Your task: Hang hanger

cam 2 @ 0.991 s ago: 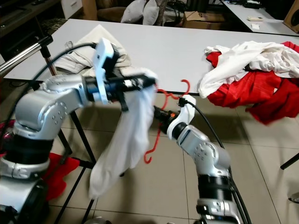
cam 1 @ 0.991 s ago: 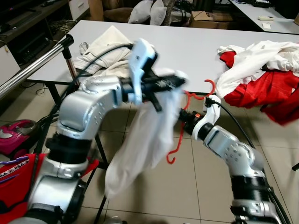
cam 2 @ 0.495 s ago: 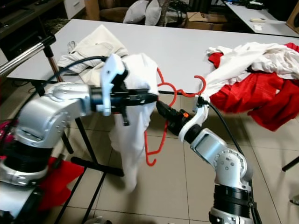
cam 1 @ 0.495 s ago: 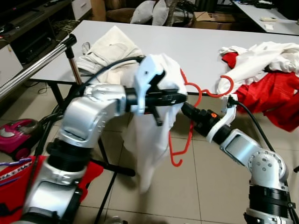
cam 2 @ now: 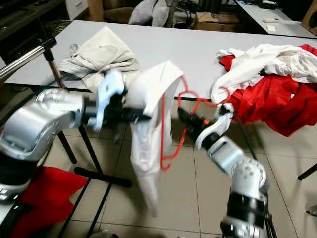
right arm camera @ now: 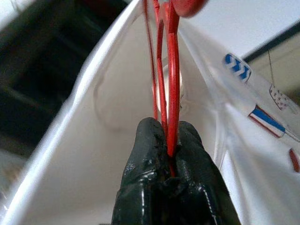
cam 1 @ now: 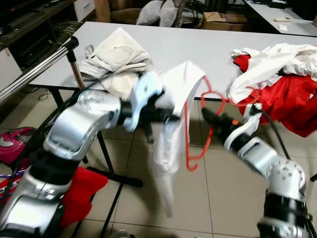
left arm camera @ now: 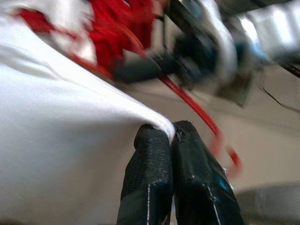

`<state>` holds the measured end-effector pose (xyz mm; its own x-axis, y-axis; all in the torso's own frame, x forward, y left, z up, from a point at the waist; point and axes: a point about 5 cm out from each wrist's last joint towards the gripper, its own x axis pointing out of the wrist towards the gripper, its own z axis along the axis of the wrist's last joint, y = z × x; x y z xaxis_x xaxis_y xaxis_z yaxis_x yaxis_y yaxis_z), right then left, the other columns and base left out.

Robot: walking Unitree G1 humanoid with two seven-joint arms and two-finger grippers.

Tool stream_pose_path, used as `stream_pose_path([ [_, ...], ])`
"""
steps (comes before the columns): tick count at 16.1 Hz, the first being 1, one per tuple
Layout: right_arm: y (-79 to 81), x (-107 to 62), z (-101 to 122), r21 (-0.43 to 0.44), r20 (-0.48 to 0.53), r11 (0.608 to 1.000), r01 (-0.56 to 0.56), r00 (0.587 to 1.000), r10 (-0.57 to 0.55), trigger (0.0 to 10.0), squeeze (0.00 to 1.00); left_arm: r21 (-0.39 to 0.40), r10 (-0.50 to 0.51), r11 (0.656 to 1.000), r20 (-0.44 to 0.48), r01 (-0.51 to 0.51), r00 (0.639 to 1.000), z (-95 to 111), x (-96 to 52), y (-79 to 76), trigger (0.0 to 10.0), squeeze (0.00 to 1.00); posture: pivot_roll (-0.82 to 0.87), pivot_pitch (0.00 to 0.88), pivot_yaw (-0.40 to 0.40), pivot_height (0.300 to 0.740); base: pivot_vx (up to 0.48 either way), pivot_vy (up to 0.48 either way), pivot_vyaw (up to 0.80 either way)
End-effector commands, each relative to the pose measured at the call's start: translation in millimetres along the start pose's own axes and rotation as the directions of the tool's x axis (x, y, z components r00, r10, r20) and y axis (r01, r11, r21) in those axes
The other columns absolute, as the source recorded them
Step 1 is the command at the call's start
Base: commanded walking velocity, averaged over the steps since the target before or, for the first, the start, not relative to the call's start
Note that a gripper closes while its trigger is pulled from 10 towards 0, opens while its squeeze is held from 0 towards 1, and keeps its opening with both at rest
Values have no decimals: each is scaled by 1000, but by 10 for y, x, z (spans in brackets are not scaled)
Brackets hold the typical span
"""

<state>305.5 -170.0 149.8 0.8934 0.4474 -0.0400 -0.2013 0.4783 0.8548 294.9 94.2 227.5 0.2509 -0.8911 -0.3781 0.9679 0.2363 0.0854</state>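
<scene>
A white garment (cam 1: 168,158) hangs in the air before the table, with my left gripper (cam 1: 172,117) shut on a fold of it near its top. In the left wrist view the black fingers (left arm camera: 150,173) pinch the white cloth (left arm camera: 70,140). A red wire hanger (cam 1: 187,134) sits partly inside the garment's top, its hook (cam 1: 252,99) pointing right. My right gripper (cam 1: 210,117) is shut on the hanger's wires (right arm camera: 168,84), just right of the garment. The picture is blurred by motion.
A silver clothes rail (cam 1: 34,69) slants at the left on a black stand. The white table (cam 1: 198,44) behind holds beige clothes (cam 1: 116,57) and a red and white pile (cam 1: 282,74). Red cloth (cam 1: 81,181) lies on the tiled floor, with a pink vacuum cleaner (cam 1: 12,144) at the far left.
The garment's top has been drawn over the hanger's shoulder. My left arm has pulled back to the left and lower; the hanger now hangs more upright.
</scene>
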Motion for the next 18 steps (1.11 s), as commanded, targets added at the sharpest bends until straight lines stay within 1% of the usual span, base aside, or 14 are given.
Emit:
stream_pose_path([
  [1,40,-8,170,24,95,999,-23,995,20,10000,0,39,-71,997,12,70,997,69,21,-99,0,0,-6,0,4,740,0,0,0],
  [3,78,94,181,83,117,996,-43,993,34,10000,0,42,-100,994,6,99,995,60,59,-146,0,0,-6,0,1,740,0,0,0],
  [5,85,182,153,113,126,993,-42,992,27,10000,0,50,-124,991,8,124,992,61,85,-190,0,0,-1,0,-10,740,0,0,0],
  [7,55,226,150,125,145,992,-17,989,-2,10000,0,52,-145,988,14,144,989,72,85,-221,0,0,0,0,-12,740,0,0,0],
  [8,2,261,178,149,186,989,20,981,-48,10000,0,54,-170,984,30,168,985,88,83,-255,0,0,1,0,-13,740,0,0,0],
  [9,-21,279,194,152,205,988,36,976,-68,10000,0,49,-174,984,53,172,983,111,90,-266,0,0,2,0,-15,740,0,0,0],
  [11,-24,311,182,124,203,991,45,977,-69,10000,0,34,-169,985,107,167,980,177,110,-257,0,0,1,0,-15,740,0,0,0],
  [15,5,409,128,108,207,994,35,977,-57,10000,0,3,-215,976,195,219,957,288,156,-314,0,0,1,0,-16,740,0,0,0],
  [16,36,433,136,164,232,987,5,972,-43,10000,0,6,-211,977,161,212,964,253,179,-318,0,0,1,0,-16,740,0,0,0],
  [17,46,437,148,184,241,983,-7,970,-39,10000,0,10,-204,979,141,204,969,224,188,-311,0,0,3,0,-18,740,0,0,0],
  [18,62,439,178,214,261,976,-25,965,-32,10000,0,5,-182,983,105,182,978,147,207,-288,0,0,3,0,-18,740,0,0,0],
])
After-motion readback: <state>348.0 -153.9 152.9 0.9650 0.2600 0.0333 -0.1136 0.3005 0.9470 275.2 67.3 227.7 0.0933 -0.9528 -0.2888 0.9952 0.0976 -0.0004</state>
